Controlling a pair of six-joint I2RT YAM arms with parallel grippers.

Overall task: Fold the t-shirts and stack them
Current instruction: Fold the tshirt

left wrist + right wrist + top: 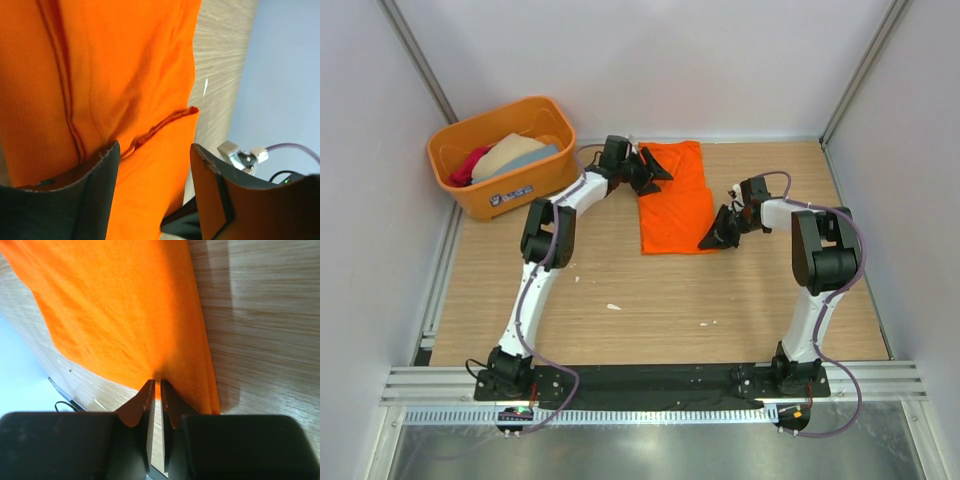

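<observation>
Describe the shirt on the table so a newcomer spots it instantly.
Start at the wooden table and look to its far middle. The orange t-shirt lies flat there, folded into a rectangle. Unlike the orange tub at the far left, it is soft cloth, not rigid plastic.

Light wood desk (650, 300) under me. Plain white walls (650, 60) on three sides, aluminium posts (418, 60) in back corners. Even light, soft shadows.
</observation>
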